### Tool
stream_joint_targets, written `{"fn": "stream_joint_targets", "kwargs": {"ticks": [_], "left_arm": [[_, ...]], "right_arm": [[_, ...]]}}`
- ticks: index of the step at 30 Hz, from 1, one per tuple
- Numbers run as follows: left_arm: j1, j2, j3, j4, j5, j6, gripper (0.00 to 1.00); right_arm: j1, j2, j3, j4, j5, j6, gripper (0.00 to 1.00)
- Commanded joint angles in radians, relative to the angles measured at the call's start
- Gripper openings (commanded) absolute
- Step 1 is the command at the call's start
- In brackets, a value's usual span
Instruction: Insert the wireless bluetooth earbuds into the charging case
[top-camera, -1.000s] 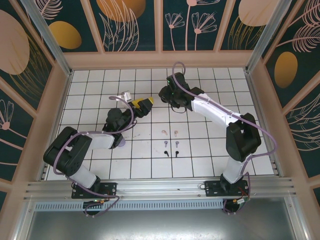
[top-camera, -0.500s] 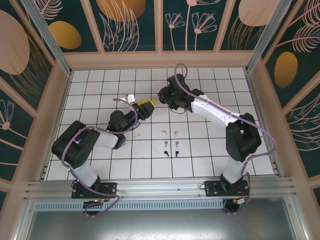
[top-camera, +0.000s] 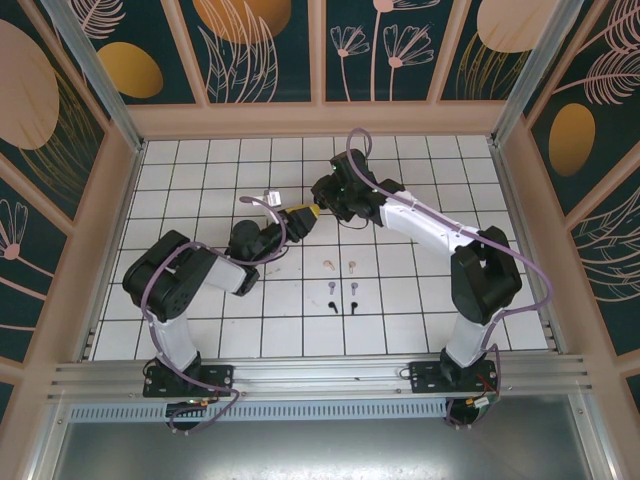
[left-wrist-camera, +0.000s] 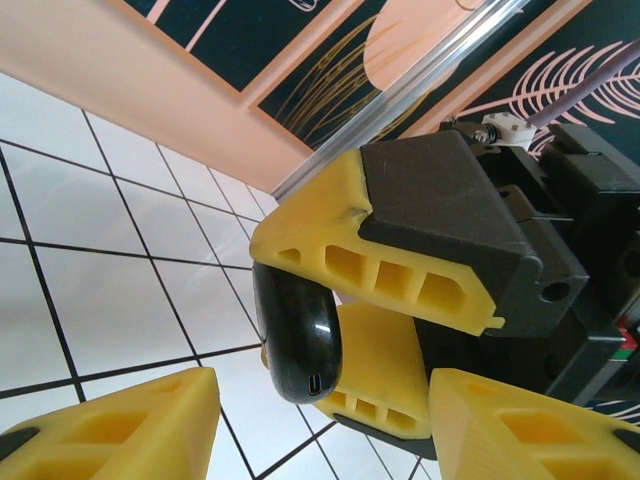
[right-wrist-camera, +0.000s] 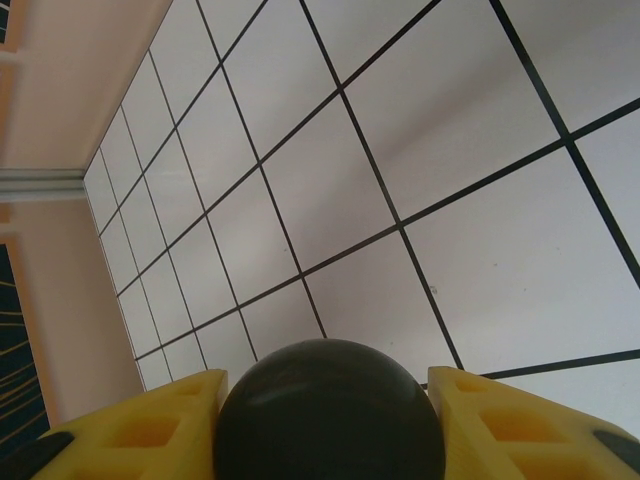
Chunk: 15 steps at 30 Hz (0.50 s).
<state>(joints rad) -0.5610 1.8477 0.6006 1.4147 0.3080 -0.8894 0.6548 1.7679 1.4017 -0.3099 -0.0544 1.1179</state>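
Observation:
A glossy black charging case (left-wrist-camera: 297, 335) with a small port at its lower end hangs above the tiles, and my right gripper (right-wrist-camera: 328, 380) is shut on it with both yellow fingers (left-wrist-camera: 385, 275) against its sides. My left gripper (left-wrist-camera: 320, 415) faces it tip to tip, its fingers (left-wrist-camera: 150, 425) standing apart on either side just short of the case, touching nothing. In the top view the two grippers meet at mid-table, left (top-camera: 298, 222) and right (top-camera: 320, 208). The earbuds lie in pairs on the tiles in front: pale pink (top-camera: 329, 265), lilac (top-camera: 331, 286) and black (top-camera: 331, 306).
The white tiled floor (top-camera: 420, 300) is boxed in by peach walls (top-camera: 115, 200) and metal posts. Both arms stretch over the middle, with the earbuds between and in front of them. Open tiles lie at the right and at the far left.
My left arm has swung down and to the right until its gripper meets the right one, and its jaws have narrowed. The right gripper has edged slightly left with the case.

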Motion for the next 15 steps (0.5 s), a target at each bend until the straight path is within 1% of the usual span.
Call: {"fn": "stream_joint_targets", "kwargs": {"ticks": [1, 15], "left_arm": [[-0.011, 0.022, 0.027, 0.059, 0.019, -0.008, 0.57], [-0.014, 0.066, 0.085, 0.057, 0.017, -0.016, 0.46]], "right_arm": [[0.008, -0.036, 0.027, 0.031, -0.013, 0.019, 0.43], [0.018, -0.039, 0.032, 0.038, -0.025, 0.022, 0.43]]}}
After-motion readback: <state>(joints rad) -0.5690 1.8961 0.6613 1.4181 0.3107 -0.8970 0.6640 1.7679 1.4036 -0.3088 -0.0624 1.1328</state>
